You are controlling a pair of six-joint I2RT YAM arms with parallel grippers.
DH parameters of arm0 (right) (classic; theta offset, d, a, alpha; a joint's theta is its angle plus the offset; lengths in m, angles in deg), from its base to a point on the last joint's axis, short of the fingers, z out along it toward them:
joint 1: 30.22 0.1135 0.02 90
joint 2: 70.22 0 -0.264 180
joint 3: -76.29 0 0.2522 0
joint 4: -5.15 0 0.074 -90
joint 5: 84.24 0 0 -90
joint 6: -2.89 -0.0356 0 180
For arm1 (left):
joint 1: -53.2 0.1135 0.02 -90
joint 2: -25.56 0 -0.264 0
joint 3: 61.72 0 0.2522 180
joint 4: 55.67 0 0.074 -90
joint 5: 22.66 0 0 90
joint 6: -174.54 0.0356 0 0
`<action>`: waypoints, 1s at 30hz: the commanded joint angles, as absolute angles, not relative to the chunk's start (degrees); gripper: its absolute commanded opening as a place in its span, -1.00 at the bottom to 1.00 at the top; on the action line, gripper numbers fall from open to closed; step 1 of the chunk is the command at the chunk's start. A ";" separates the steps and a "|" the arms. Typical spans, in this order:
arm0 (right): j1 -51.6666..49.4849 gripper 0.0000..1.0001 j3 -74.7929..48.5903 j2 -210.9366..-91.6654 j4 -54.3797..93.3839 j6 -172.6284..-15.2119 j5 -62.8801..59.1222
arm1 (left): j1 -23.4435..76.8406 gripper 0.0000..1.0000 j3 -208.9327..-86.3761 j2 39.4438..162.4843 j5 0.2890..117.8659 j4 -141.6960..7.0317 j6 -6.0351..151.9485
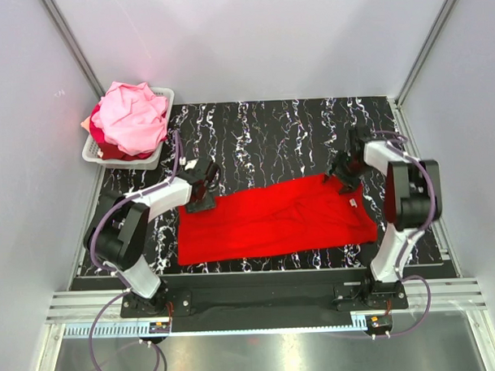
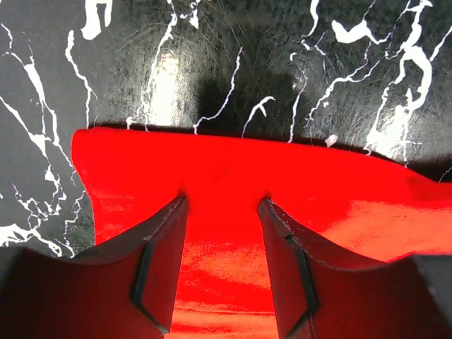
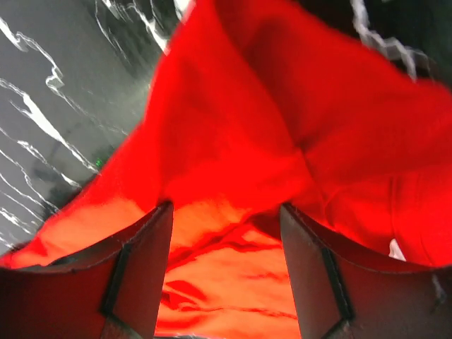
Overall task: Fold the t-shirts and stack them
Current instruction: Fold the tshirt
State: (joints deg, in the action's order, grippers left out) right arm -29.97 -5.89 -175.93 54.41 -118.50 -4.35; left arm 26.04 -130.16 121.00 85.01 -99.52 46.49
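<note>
Only the top view is showing pink shirts [image 1: 133, 116] heaping in the basket [image 1: 149, 162] at the desk's [image 1: 286, 131] far-left corner. The red shirt [image 1: 277, 219] is lying flattened mid-desk. The left hand [image 2: 220, 203] is gaping over its edge, contact unclear; the right hand [image 3: 226, 208] is gaping around bunched, blurred cloth

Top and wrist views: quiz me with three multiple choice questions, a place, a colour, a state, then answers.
1. Where does the white basket stand? A) far left corner of the table B) far right corner C) between the arm bases
2. What colour is the spread shirt? A) pink B) red C) white
3. How is the left gripper? A) open B) shut on the basket C) out of view
1 A, it sits far left; 2 B, bright red cloth; 3 A, fingers apart over the shirt's edge.
</note>
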 commanded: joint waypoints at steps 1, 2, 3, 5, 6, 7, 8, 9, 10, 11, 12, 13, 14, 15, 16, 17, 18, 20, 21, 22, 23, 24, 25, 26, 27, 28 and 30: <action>-28.99 0.38 -18.27 -184.36 59.15 -115.32 -3.38 | 24.99 0.01 -128.23 122.06 85.36 -99.40 45.52; -28.90 0.38 -20.94 -189.09 59.86 -115.49 -3.64 | 24.29 0.01 -127.61 121.80 85.27 -100.19 44.29; -28.81 0.37 -23.83 -191.40 60.82 -115.93 -3.99 | 23.93 0.01 -127.00 121.54 84.05 -100.72 43.33; -27.94 0.32 -32.97 -198.14 61.79 -117.33 -4.78 | 22.10 0.01 -124.20 119.96 81.50 -100.64 40.52; -27.41 0.29 -41.18 -203.50 64.32 -118.04 -5.13 | 20.08 0.01 -123.13 118.30 79.05 -100.20 39.55; -26.54 0.29 -45.62 -203.55 65.74 -118.04 -5.48 | 20.06 0.01 -121.99 117.41 77.90 -99.85 38.49; -25.74 0.28 -50.62 -209.21 67.23 -118.48 -6.10 | 18.15 0.01 -120.94 116.53 76.49 -99.32 36.48; -23.73 0.26 -56.06 -212.31 70.81 -118.83 -6.54 | 17.00 0.01 -119.27 115.65 73.96 -98.45 35.59; -22.67 0.26 -68.65 -219.04 72.68 -119.62 -7.59 | 14.38 0.01 -118.56 113.91 72.97 -98.18 33.67; -21.79 0.26 -76.00 -222.76 74.44 -119.71 -8.73 | 12.87 0.02 -117.94 113.11 72.27 -97.92 32.43; -19.87 0.27 -83.81 -226.71 77.41 -120.15 -9.96 | 11.29 0.03 -116.46 112.40 70.26 -96.87 31.03; -19.24 0.29 -97.99 -233.97 77.35 -120.94 -13.28 | 9.45 0.03 -115.66 111.44 68.76 -95.64 29.62; -18.62 0.30 -101.70 -236.14 75.18 -124.08 -16.18 | 5.34 0.04 -114.69 111.17 67.70 -92.49 26.12; -18.01 0.32 -101.65 -236.77 63.85 -126.54 -22.91 | 2.95 0.03 -113.03 110.99 62.64 -90.20 24.09; -17.74 0.35 -93.90 -236.34 55.81 -129.35 -25.41 | 0.58 0.03 -112.32 110.90 60.94 -88.09 21.98; -17.48 0.39 -89.74 -234.07 48.08 -135.12 -26.31 | -4.49 0.03 -112.22 110.99 59.79 -85.20 17.87; -17.13 0.44 -88.21 -234.05 39.73 -136.31 -25.97 | -6.98 0.03 -112.40 110.73 59.26 -84.65 16.17; -15.90 0.48 -97.21 -238.06 40.43 -135.02 -25.44 | -13.03 0.03 -115.64 110.11 60.91 -87.17 13.36; -15.80 0.51 -99.60 -238.70 39.83 -135.09 -25.61 | -14.72 0.03 -117.39 109.67 63.62 -92.15 12.91; -15.98 0.56 -98.67 -237.31 38.08 -136.14 -26.83 | -17.53 0.04 -120.37 108.28 65.21 -94.81 12.47; -15.98 0.57 -96.40 -235.39 36.50 -135.89 -26.93 | -18.86 0.06 -122.14 107.39 66.80 -99.80 11.68; -15.98 0.59 -93.94 -233.10 34.48 -135.10 -26.59 | -20.00 0.09 -123.55 106.60 69.86 -102.11 11.15; -15.98 0.69 -90.26 -228.82 34.12 -132.83 -25.54 | -21.93 0.10 -124.87 104.94 70.93 -103.96 10.80; -15.98 0.75 -89.53 -227.12 34.20 -131.59 -25.44 | -22.73 0.12 -127.49 104.23 72.16 -107.02 10.36; -15.98 0.78 -89.43 -225.63 36.11 -130.45 -25.61 | -23.35 0.15 -128.56 103.52 74.52 -108.36 10.10; -15.98 0.84 -89.69 -223.09 37.00 -128.87 -26.14 | -23.79 0.16 -129.53 102.39 75.76 -109.50 10.18; -15.89 0.89 -89.34 -220.18 39.38 -127.89 -27.98 | -23.80 0.17 -131.11 101.50 79.01 -112.31 10.79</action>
